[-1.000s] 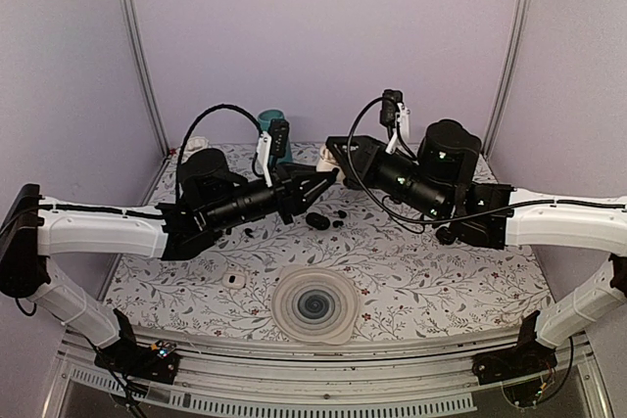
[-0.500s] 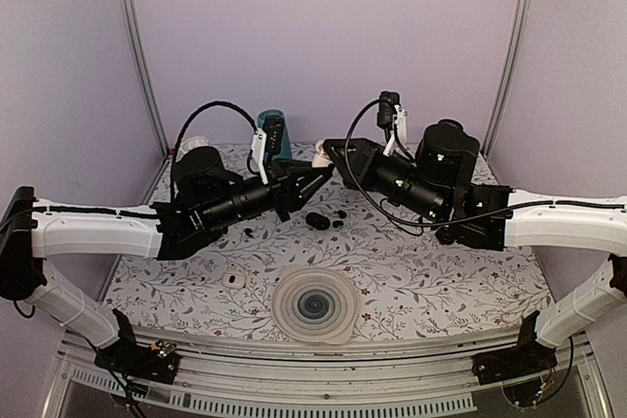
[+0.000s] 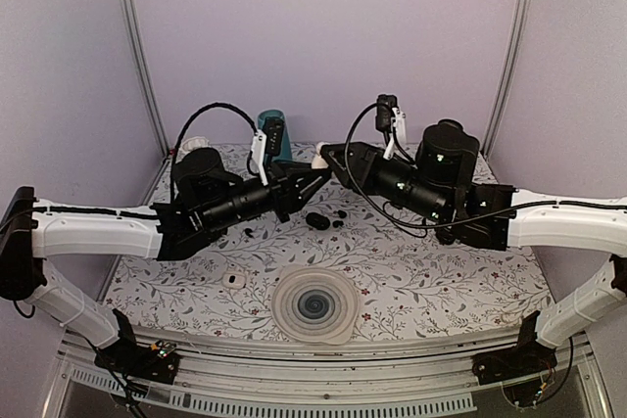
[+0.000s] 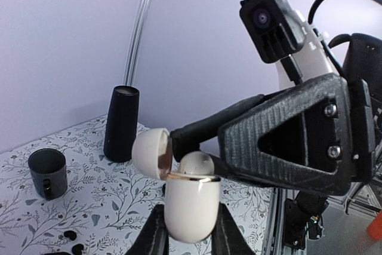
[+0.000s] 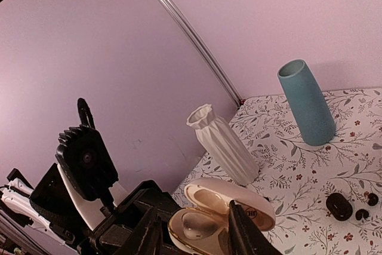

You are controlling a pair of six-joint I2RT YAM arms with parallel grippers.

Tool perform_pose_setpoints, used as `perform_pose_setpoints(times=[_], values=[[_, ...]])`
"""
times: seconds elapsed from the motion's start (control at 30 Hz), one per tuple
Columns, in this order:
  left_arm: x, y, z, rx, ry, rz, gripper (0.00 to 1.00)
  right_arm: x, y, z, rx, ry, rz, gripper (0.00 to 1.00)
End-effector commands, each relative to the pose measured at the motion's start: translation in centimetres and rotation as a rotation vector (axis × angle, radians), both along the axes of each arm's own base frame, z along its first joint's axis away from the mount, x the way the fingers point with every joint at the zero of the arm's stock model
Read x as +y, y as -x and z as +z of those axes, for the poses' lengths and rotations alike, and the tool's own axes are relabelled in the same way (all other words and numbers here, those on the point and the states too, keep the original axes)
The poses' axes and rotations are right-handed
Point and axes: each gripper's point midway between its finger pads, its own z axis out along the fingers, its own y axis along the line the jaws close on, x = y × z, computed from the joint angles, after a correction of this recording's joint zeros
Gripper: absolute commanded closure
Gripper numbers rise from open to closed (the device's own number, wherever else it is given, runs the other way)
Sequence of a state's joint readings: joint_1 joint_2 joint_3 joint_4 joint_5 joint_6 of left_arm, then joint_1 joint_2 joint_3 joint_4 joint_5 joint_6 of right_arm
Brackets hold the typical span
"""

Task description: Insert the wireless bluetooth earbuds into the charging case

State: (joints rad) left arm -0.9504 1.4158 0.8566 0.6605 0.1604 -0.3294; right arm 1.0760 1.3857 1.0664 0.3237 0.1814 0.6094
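My left gripper (image 4: 190,226) is shut on a white charging case (image 4: 190,204) and holds it upright in the air with its lid (image 4: 148,152) swung open. A white bud (image 4: 196,163) sits in the case's mouth. My right gripper (image 5: 194,225) is open, its fingers either side of the open case (image 5: 206,222) without touching the bud. In the top view the two grippers (image 3: 318,175) (image 3: 330,156) meet over the back of the table. Two tiny black earbuds (image 3: 339,223) (image 5: 362,213) lie on the table beside a black oval case (image 3: 316,219) (image 5: 339,205).
A teal vase (image 5: 307,103) and a white ribbed vase (image 5: 224,144) stand at the back. A black cup (image 4: 46,171) and a tall black cylinder (image 4: 121,123) stand on the table (image 3: 441,271). A round ribbed disc (image 3: 313,305) and a small white piece (image 3: 232,280) lie near the front.
The left gripper has stayed at the same height with the white case. The right gripper has shifted a little left and stays at the open case.
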Motion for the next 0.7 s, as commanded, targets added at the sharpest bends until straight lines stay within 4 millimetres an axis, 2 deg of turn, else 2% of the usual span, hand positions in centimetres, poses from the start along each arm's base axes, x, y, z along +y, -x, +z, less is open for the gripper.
perform_pose_setpoints(times=[0.0,0.47,0.67], values=[[1.3,0.7,3.9,-0.072,0.117,-0.011,1.00,-0.2,1.1,-1.2,0.047,0.074,0.037,0.60],[1.9,1.3,3.6,-0.061,0.132,-0.103,1.00,-3.0,0.7,1.4,0.017,0.062,0.030,0.54],[2.1,1.4,3.6,-0.065,0.135,-0.145,1.00,-3.9,0.5,1.7,0.003,0.084,0.016,0.51]])
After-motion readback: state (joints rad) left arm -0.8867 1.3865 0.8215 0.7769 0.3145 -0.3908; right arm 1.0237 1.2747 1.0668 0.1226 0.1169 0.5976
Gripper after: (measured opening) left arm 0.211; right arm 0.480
